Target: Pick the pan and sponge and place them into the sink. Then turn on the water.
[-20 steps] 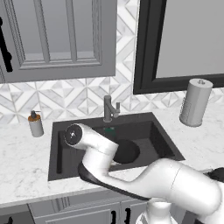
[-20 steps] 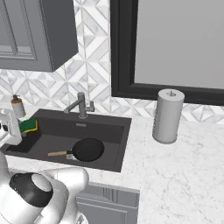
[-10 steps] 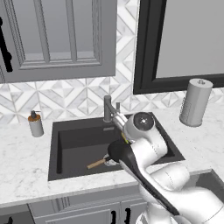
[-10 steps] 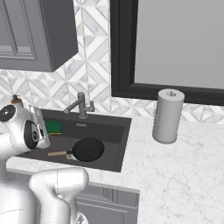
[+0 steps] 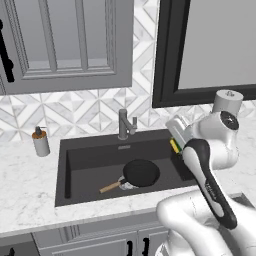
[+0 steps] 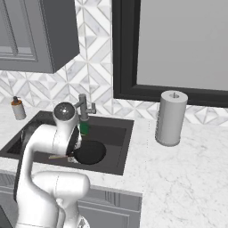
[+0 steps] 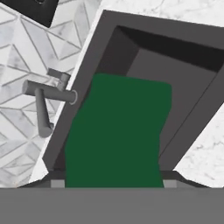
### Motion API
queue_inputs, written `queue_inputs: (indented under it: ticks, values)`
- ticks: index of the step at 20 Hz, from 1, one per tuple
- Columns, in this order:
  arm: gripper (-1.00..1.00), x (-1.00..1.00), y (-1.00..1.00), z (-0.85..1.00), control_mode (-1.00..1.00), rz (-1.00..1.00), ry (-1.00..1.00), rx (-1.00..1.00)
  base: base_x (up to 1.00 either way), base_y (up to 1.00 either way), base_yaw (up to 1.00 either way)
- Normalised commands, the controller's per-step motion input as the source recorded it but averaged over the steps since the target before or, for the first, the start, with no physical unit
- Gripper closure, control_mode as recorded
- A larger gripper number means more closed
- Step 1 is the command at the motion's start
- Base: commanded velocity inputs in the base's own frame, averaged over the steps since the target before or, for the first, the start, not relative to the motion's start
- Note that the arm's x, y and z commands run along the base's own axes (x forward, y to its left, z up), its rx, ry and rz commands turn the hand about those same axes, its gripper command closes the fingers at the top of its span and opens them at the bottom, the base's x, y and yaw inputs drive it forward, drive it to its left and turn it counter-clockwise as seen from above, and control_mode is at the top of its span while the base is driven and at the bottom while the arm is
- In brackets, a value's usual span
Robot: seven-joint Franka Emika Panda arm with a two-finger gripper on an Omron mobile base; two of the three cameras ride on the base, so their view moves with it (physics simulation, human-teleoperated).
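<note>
Above the dark sink (image 5: pixel 95 165), the claw (image 5: pixel 176 145) grips the green-topped, yellow-bottomed sponge (image 7: pixel 118 135).

Black pan (image 5: pixel 141 172) with light-brown handle; green-and-yellow sponge (image 7: pixel 118 131); charcoal sink (image 5: pixel 90 162) — white marble-veined counter (image 6: pixel 187 164).

I'm working in a home kitchen: a dark sink (image 5: pixel 90 160) with a grey faucet (image 5: pixel 125 125) set in a white marble counter (image 6: pixel 187 178), grey cabinets (image 5: pixel 65 40) at eleven o'clock, patterned backsplash tile (image 6: pixel 102 89), paper towel roll (image 6: pixel 170 117) at two o'clock.
</note>
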Motion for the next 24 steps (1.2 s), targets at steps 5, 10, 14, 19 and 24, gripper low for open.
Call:
queue_inputs:
  ticks: [5, 10, 14, 19, 24]
  values:
    - [1.0, 0.3, -0.51, 0.0, -1.0, 0.3, 0.22, 0.04, 0.0, 0.0, 0.0]
    - [1.0, 0.66, -0.04, 0.0, -1.0, 0.28, 0.46, -0.05, 0.0, 0.0, 0.0]
    - [1.0, 0.46, -0.11, -0.04, -1.0, 0.32, 0.31, -0.04, 0.0, 0.0, 0.0]
    - [1.0, 0.02, -0.1, -0.32, -1.0, 0.29, -0.06, -0.03, 0.0, 0.0, 0.0]
    - [1.0, 0.04, 0.0, -0.47, -1.0, 0.38, -0.02, -0.11, 0.0, 0.0, 0.0]
